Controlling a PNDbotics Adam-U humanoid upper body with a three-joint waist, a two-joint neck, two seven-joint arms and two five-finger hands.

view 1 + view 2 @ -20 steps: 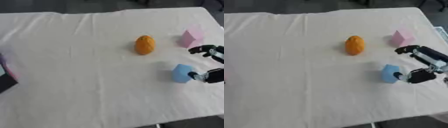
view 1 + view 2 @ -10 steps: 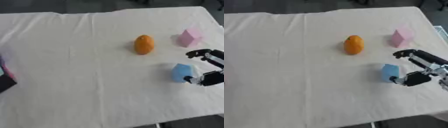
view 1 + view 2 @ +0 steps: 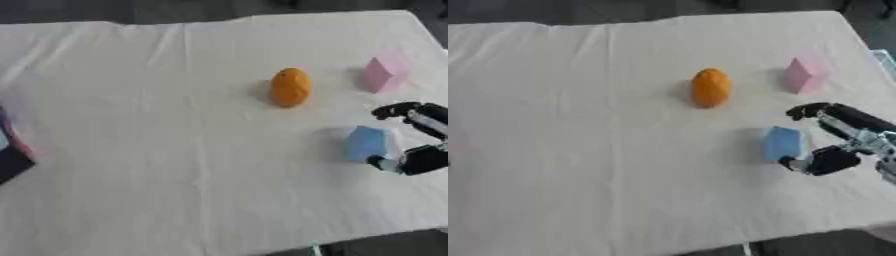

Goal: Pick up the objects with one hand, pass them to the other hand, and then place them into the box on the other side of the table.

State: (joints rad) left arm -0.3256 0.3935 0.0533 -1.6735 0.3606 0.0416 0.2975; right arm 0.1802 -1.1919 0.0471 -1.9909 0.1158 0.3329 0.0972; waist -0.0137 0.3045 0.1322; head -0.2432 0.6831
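Right now my right hand (image 3: 843,135) sits spread wide just right of the blue block (image 3: 782,143), its fingers (image 3: 808,109) arched past the block's far side and the thumb (image 3: 819,162) at its near right corner; I can't tell whether either touches it. I count three objects on the white cloth (image 3: 579,150): that block, one orange egg shape (image 3: 710,87) up-left of it, and one pink block (image 3: 803,74) beyond it. One dark box edge (image 3: 10,155) shows far left.

Light: dim, soft, from the right.
Shadows: faint, left of the orange egg-shaped object (image 3: 290,87).
Focus: soft blur everywhere, edges smeared.
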